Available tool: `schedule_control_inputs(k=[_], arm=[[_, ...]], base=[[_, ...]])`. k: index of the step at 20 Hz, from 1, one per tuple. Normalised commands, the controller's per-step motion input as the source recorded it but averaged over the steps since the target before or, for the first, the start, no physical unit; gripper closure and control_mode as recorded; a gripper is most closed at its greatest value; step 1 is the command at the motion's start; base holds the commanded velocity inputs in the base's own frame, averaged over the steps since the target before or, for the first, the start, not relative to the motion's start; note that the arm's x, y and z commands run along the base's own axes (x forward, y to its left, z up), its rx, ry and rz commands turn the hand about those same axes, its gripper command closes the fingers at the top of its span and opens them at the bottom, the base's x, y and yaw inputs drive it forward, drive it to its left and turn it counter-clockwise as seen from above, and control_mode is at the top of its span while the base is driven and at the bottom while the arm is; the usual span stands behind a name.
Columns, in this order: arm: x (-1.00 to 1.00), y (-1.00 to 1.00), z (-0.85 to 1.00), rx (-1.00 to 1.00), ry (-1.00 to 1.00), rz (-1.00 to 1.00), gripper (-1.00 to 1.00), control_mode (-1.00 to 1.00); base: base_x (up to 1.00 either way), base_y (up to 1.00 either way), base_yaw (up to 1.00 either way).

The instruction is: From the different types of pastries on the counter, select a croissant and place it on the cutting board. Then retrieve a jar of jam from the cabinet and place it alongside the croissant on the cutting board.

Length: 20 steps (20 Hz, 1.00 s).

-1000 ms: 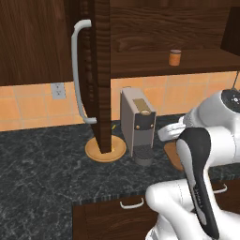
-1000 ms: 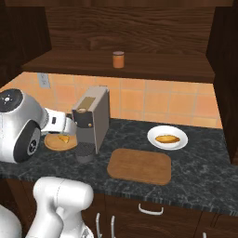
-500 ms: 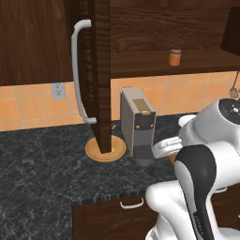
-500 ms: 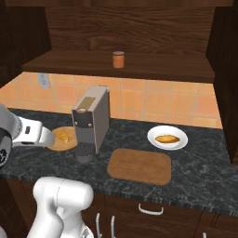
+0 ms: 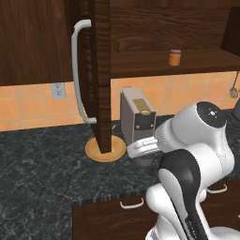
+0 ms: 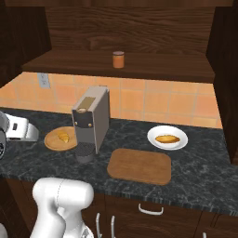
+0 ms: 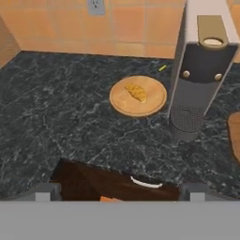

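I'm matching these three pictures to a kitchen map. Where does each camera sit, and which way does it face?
Left base view: behind the arm's left, facing the open cabinet and coffee machine; the white arm rises lower right.
Right base view: behind its right, facing the cutting board, plate and jar of jam; arm lower left.
Hand view: on the hand, looking down at the croissant on the round disc.
Shared: counter, coffee machine, disc.
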Motion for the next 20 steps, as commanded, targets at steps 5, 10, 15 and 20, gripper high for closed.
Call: schedule_control_inputs(k=[5,10,15,20], arm=[[-1.00,0.00,-1.00,0.23,-0.53,0.30,-1.00,-1.00],[-1.00,0.32,-1.00,0.18,-0.70,0.10,-1.00,-1.00],[-1.00,0.55,-1.00,0.11,-0.72,-0.10,-1.00,-1.00],[-0.09,0.69,-1.00,0.19,-0.54,-0.08,-1.00,-1.00]], base=[[0.00,0.00,0.00],[0.00,0.00,0.00],[0.00,0.00,0.00],[0.00,0.00,0.00]])
